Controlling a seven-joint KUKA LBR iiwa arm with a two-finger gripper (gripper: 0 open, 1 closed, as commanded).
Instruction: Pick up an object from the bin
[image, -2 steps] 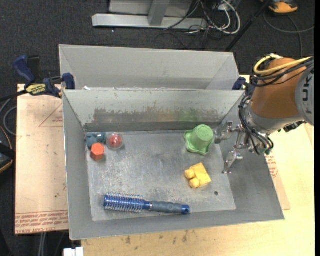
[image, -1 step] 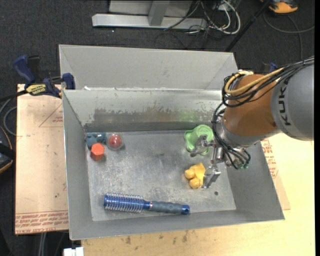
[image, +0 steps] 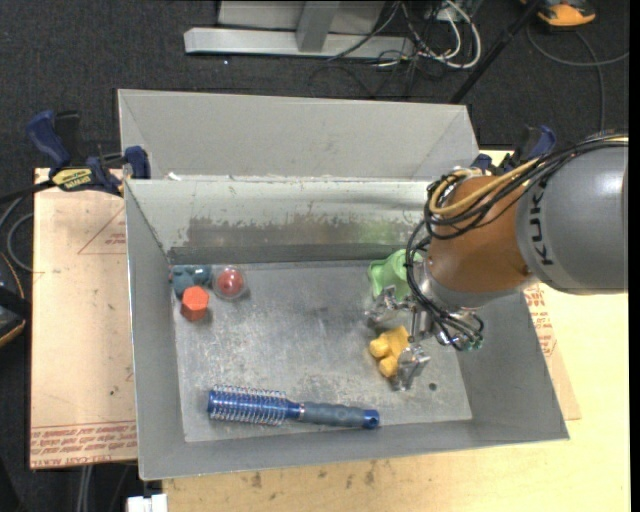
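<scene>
The hand (image: 396, 346) is low at the right of the bin (image: 300, 330), fingers spread to either side of a small yellow lump (image: 384, 349) on the floor. A green thing (image: 386, 270) lies just behind it. A blue hairbrush (image: 290, 410) lies along the front, and an orange cylinder (image: 194, 304) and a red ball (image: 231, 282) sit far left.

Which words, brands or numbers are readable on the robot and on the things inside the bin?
"KU": black letters on the grey arm link, running sideways; the rest of the word is out of sight.
No text is readable on the blue hairbrush, the yellow thing or the orange block.
</scene>
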